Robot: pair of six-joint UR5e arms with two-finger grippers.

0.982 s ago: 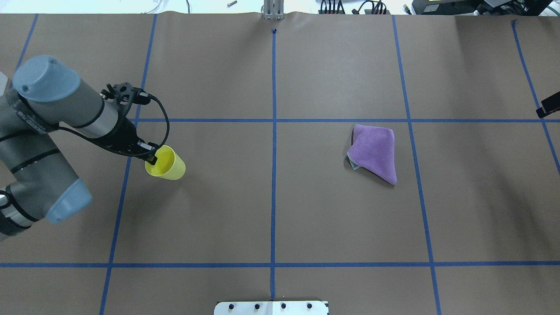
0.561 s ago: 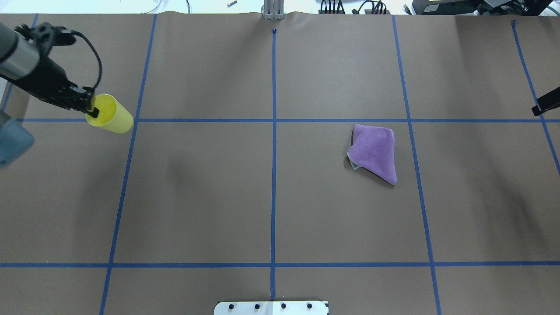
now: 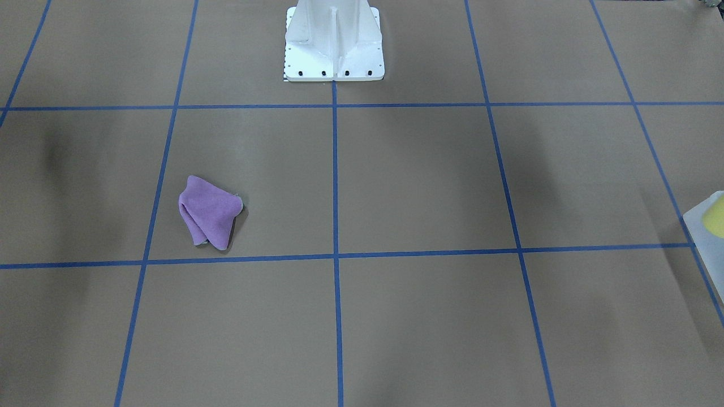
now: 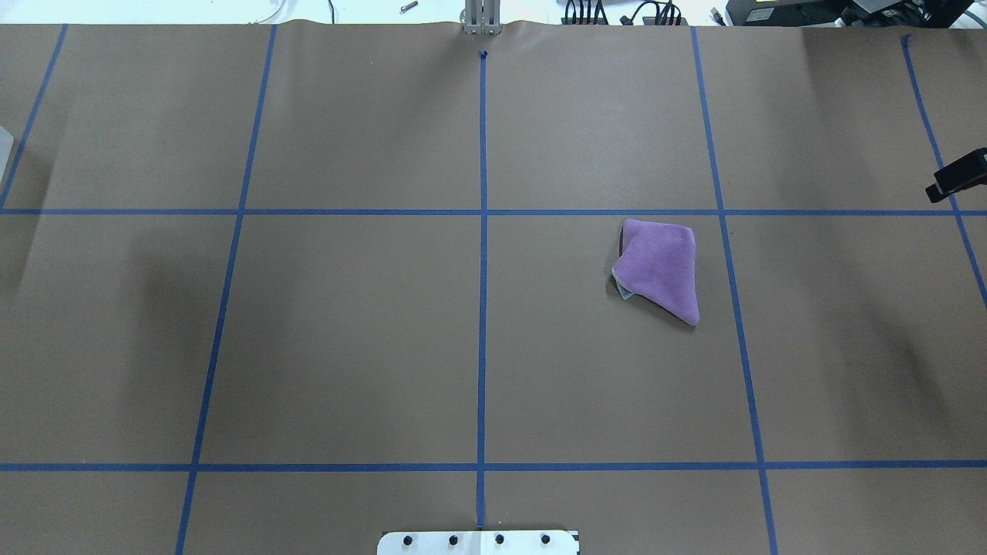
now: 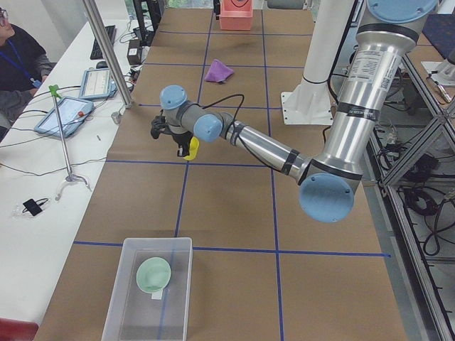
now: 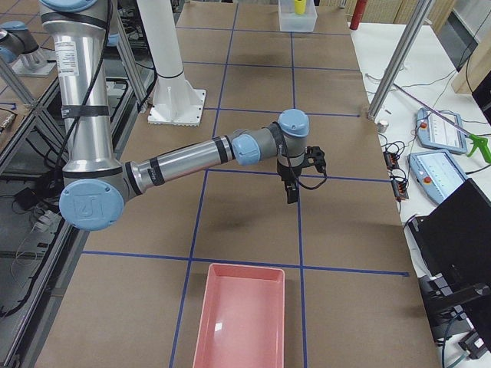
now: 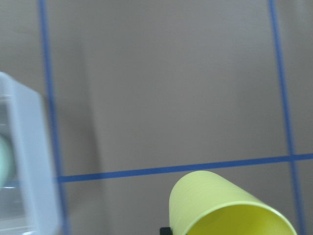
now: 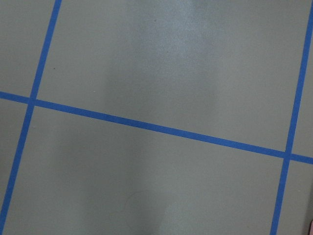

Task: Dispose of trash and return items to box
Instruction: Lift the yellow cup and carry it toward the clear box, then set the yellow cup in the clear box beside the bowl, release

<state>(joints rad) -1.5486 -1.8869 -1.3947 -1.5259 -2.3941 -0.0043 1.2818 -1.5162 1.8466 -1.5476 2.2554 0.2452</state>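
My left gripper [image 5: 182, 141] is shut on the rim of the small yellow cup [image 5: 190, 148] and holds it above the table. The cup [image 7: 230, 210] fills the bottom of the left wrist view, with the box's frosted wall [image 7: 27, 161] at the left edge. The box [image 5: 128, 305] stands at the table's left end. In the front-facing view a yellow patch [image 3: 716, 217] shows at the box's corner [image 3: 698, 223]; whether it is inside I cannot tell. My right gripper [image 6: 291, 190] hovers over bare table; its jaws do not show clearly.
A pale green bowl [image 5: 153, 274] lies in the box. A crumpled purple cloth [image 4: 659, 268] lies right of centre. A pink tray [image 6: 242, 314] stands at the table's right end. The white robot base [image 3: 334, 45] is at the near edge.
My left arm has carried the yellow cup leftward, out of the overhead view. The black tip of my right gripper at the right edge has shifted slightly left. The cloth has not moved.
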